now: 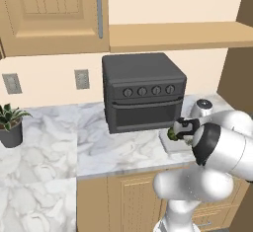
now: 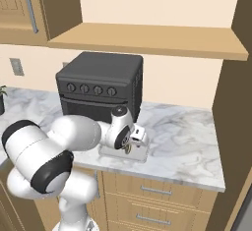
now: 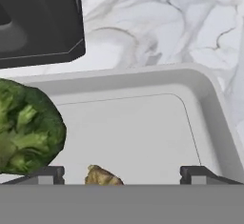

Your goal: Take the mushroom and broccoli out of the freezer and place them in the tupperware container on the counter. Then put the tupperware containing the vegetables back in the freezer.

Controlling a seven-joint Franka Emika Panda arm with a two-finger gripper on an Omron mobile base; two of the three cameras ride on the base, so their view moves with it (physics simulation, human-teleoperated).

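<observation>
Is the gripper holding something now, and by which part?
Nothing is held. The gripper is open above the tupperware container; the mushroom lies between its fingertips.

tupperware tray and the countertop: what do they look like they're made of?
Tupperware container: probably matte plastic; uniform pale grey-white, rounded moulded corners, raised rim, no gloss.
Counter: looks like polished marble or a stone imitation; white with grey veining. It's a render, so neither material can be confirmed.

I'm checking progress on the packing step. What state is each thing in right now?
gripper: open, above the tray.
tupperware container: on the counter, holding both vegetables.
broccoli: inside the container.
mushroom: inside the container, between the fingertips, not gripped.
black oven: door closed.
</observation>
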